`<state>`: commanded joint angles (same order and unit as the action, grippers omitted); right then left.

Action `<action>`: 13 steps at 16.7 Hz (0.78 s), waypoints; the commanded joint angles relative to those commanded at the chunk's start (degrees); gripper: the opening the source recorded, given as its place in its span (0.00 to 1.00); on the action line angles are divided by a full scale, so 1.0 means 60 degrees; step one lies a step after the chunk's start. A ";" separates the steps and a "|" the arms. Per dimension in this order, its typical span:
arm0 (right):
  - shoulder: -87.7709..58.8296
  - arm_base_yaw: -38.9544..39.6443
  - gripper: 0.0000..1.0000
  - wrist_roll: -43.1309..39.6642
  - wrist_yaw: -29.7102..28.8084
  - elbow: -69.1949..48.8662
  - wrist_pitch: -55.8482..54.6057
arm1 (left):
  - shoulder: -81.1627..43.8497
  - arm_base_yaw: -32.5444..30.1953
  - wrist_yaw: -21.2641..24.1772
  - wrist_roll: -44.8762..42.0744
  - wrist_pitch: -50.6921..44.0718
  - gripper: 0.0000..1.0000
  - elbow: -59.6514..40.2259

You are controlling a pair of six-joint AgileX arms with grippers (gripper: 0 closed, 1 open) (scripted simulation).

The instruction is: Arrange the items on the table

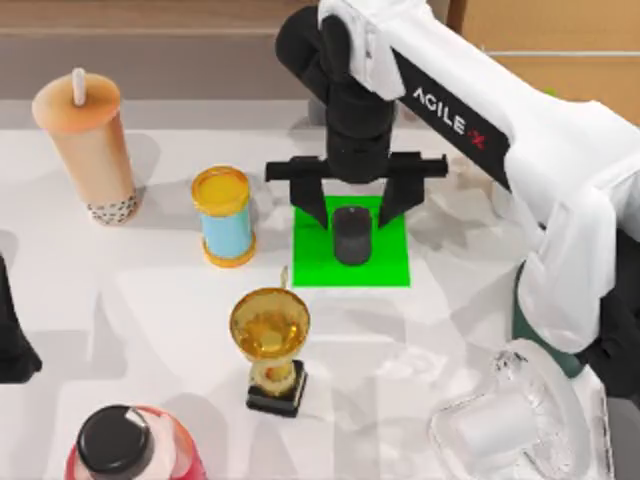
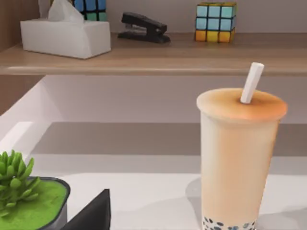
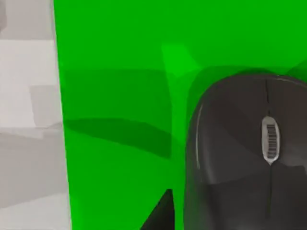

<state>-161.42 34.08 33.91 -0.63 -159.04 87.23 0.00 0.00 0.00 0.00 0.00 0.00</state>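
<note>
Top view, starting near: a jar with a black lid (image 1: 117, 440) stands at the close edge, and a white fan in a clear cage (image 1: 500, 425) lies at the close right. A little farther in stands a gold trophy cup on a black base (image 1: 271, 345). Past it, in the middle of the white tabletop (image 1: 150, 310), lies a bright green square mat (image 1: 385, 260). The small black oval computer mouse (image 1: 351, 234) sits on that mat. The right claw (image 1: 352, 205) hangs over the mouse with its fingers spread wide, one on each side, not touching it. I think the mouse belongs on the mat. Beside the mat stands a blue can with a yellow lid (image 1: 224, 215). Farthest back, at the left, stands the tall tan bubble-tea cup with a white straw (image 1: 88, 145). The left arm waits at the left edge, and I cannot tell how its claw is set.
</note>
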 joint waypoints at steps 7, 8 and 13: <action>0.0000 0.0000 1.00 0.0000 0.0000 0.0000 0.0000 | 0.0000 0.0000 0.0000 0.0000 0.0000 1.00 0.0000; 0.0000 0.0000 1.00 0.0000 0.0000 0.0000 0.0000 | 0.0000 0.0000 0.0000 0.0000 0.0000 1.00 0.0000; 0.0082 -0.0049 1.00 -0.0014 -0.0006 0.0016 -0.0024 | 0.0000 0.0000 0.0000 0.0000 0.0000 1.00 0.0000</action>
<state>-160.93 33.78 33.83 -0.67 -158.95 87.09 0.00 0.00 0.00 0.00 0.00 0.00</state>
